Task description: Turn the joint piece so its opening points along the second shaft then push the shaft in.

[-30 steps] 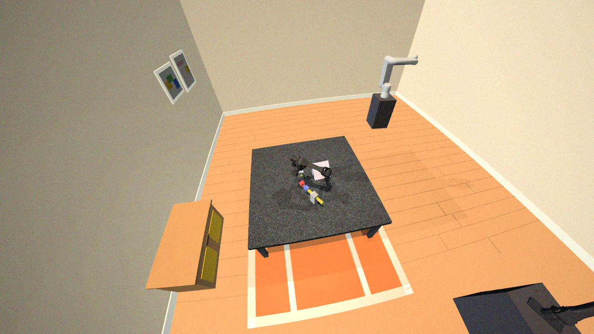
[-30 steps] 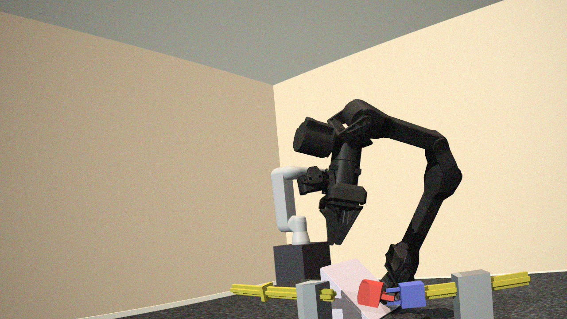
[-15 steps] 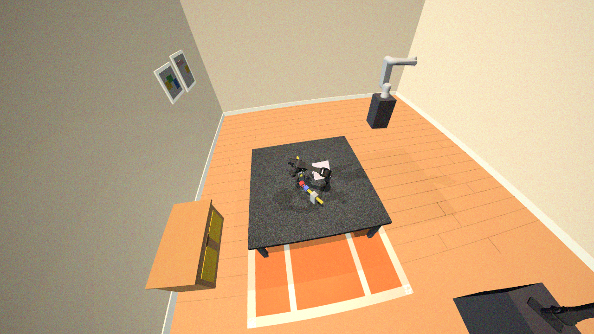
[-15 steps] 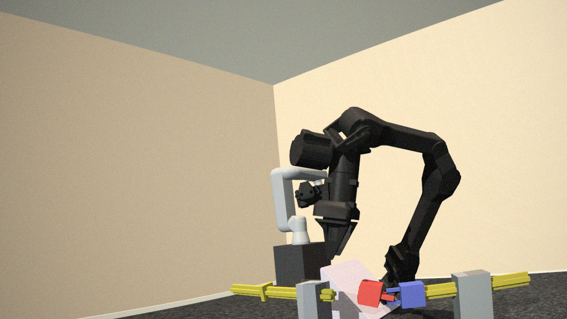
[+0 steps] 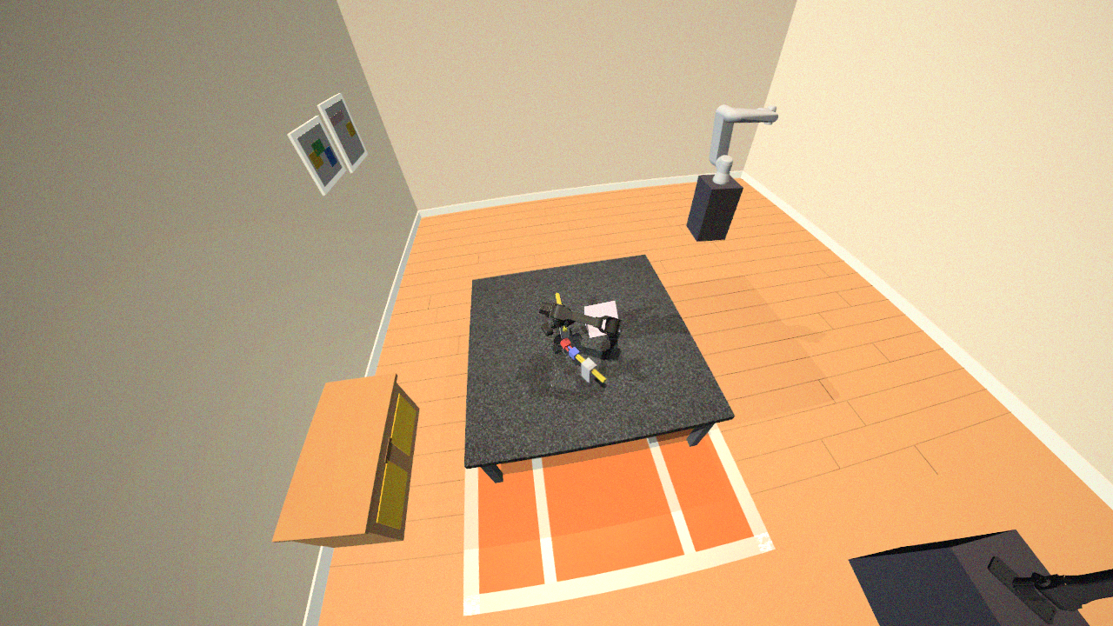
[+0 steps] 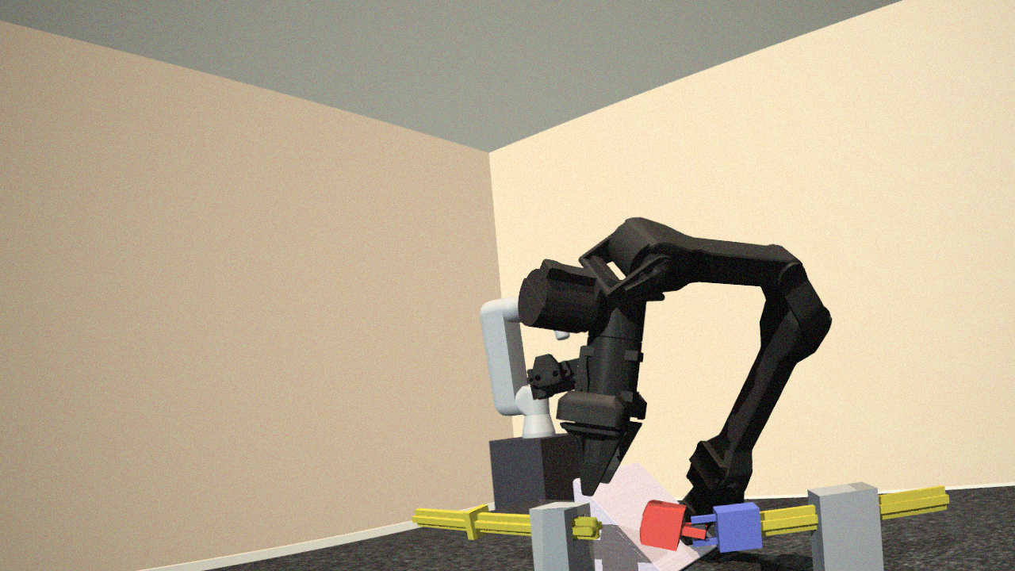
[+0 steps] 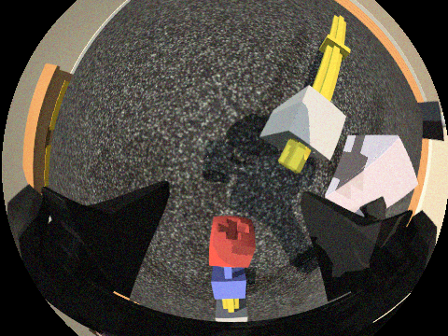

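The red joint piece [image 5: 565, 343] [image 6: 662, 525] [image 7: 231, 247] is hinged to a blue fork [image 5: 574, 352] [image 6: 737, 526] [image 7: 229, 287] on the first yellow shaft [image 5: 599, 378] [image 6: 787, 520], which a grey block [image 5: 586, 372] [image 6: 848, 529] carries. In the wrist view its cross-shaped opening shows, facing up and toward the top of the view. The second yellow shaft [image 6: 500, 523] [image 7: 327, 77] [image 5: 557, 298] passes through another grey block [image 6: 548, 532] [image 7: 327, 121]; its near end stands apart from the joint piece. My gripper [image 6: 598, 487] [image 7: 238, 194] is open and empty, above and between the joint piece and the second block.
A pale pink and white slanted object [image 5: 610, 313] [image 6: 631, 496] [image 7: 387, 173] stands near the second block, behind the joint in the exterior view. All stand on the dark speckled table [image 5: 513, 420]. A wooden cabinet [image 5: 342, 459] stands on the floor beside the table.
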`<state>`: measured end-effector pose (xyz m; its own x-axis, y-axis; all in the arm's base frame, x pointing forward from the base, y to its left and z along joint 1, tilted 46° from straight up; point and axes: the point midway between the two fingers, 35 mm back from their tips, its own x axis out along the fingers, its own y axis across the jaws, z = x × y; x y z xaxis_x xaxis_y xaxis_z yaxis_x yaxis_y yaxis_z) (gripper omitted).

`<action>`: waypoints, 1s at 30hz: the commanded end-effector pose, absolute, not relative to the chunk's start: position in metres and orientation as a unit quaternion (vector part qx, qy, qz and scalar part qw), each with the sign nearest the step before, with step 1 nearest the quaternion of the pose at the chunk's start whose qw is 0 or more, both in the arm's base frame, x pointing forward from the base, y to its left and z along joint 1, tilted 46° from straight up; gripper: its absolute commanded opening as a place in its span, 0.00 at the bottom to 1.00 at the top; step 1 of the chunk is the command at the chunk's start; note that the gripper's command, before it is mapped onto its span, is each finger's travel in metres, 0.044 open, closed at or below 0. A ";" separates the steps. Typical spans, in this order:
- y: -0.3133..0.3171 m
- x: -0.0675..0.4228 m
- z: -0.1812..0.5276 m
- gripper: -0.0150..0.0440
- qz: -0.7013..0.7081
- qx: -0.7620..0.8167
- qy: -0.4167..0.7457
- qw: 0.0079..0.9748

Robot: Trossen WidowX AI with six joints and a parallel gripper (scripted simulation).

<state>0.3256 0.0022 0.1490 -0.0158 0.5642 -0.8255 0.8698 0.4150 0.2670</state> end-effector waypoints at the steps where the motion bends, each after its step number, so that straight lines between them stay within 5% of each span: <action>1: 0.015 0.322 0.137 1.00 -0.161 0.517 0.696 0.472; 30: 0.067 0.292 0.147 1.00 -0.160 0.516 0.699 0.469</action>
